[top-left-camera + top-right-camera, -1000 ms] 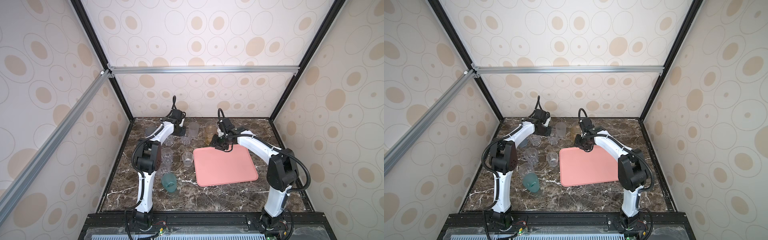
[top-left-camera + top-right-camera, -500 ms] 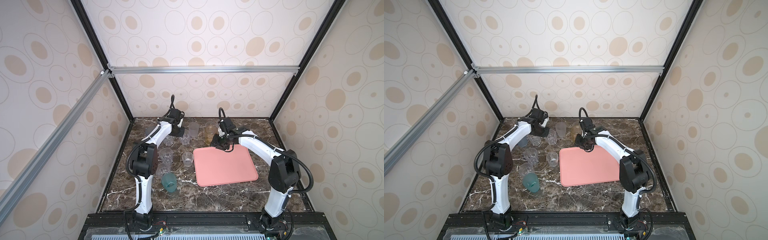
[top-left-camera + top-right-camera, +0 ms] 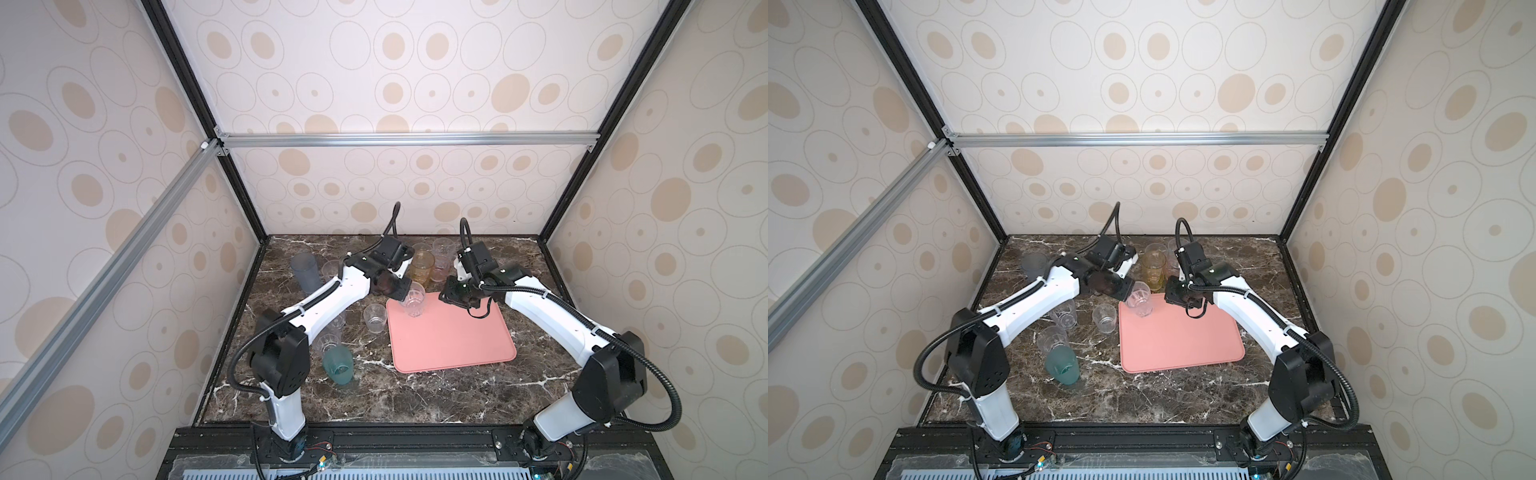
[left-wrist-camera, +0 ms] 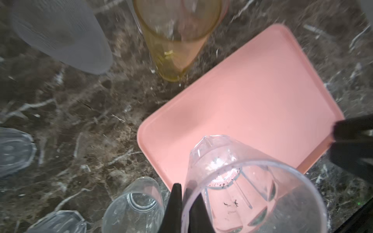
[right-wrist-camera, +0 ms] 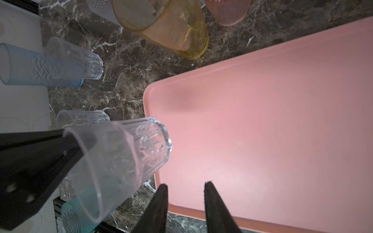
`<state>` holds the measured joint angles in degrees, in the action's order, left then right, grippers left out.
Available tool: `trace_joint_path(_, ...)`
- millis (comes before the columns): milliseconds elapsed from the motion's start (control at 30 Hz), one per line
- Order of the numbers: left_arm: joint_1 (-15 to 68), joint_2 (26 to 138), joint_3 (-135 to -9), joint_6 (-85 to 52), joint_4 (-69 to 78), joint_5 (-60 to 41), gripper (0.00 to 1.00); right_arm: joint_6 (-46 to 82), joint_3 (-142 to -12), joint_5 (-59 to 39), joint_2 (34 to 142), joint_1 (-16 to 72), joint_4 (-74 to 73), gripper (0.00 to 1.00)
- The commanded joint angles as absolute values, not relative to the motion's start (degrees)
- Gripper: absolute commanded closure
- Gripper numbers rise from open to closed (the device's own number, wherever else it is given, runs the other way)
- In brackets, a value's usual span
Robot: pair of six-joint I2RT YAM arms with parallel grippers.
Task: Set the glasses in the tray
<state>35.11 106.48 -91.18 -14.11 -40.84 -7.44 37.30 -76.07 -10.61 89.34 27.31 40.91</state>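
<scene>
The left gripper (image 4: 186,203) pinches the rim wall of a clear faceted tumbler (image 4: 242,181), one finger inside and one outside. The glass hangs tilted, its base over the corner of the salmon-pink tray (image 4: 252,90) just ahead of the fingers; whether it touches cannot be told. Opposite, the right gripper (image 5: 185,187) hovers with jaws narrowly apart and empty. The tumbler looks light, stiff and slick. A rim pinch may let it swing, so the wall just under the lip seems the surest hold.
</scene>
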Motion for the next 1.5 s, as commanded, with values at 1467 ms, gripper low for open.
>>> trace_joint_path(1467,25.93,88.26,-74.62,-12.43,-23.82,5.59,0.62,32.35,-101.35,8.76,118.93,38.70,49.35,0.90)
